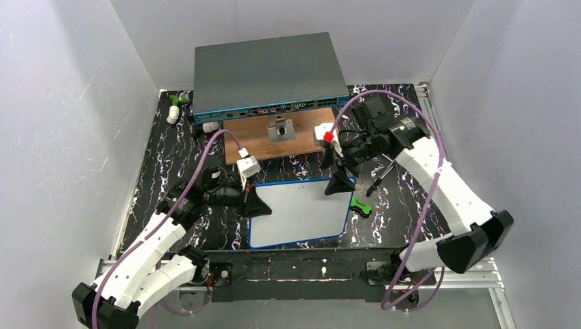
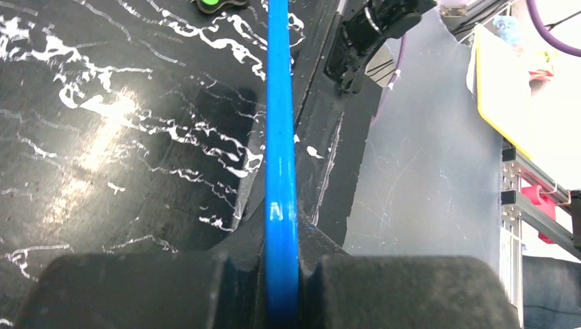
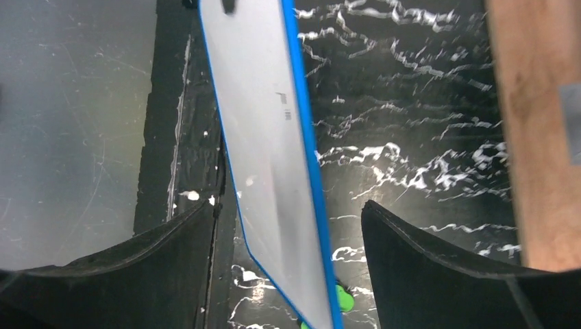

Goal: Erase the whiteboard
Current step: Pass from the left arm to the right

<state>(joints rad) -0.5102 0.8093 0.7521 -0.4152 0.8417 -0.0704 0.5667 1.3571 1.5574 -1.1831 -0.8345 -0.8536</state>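
Note:
The whiteboard (image 1: 298, 214), white with a thin blue frame, is held up above the black marbled mat in front of the arms. Its surface looks wiped, with only a faint grey mark showing in the right wrist view (image 3: 264, 137). My left gripper (image 1: 255, 203) is shut on the board's left edge. In the left wrist view the blue frame (image 2: 279, 103) runs edge-on between the fingers of that gripper (image 2: 282, 288). My right gripper (image 1: 340, 184) is open and empty over the board's far right corner. In the right wrist view the board shows between the spread fingers of this gripper (image 3: 288, 205).
A small green and black object (image 1: 360, 206) lies on the mat just right of the board. Behind it are a brown wooden board (image 1: 264, 145) carrying a metal piece, and the grey-teal switch box (image 1: 267, 72). White walls enclose three sides.

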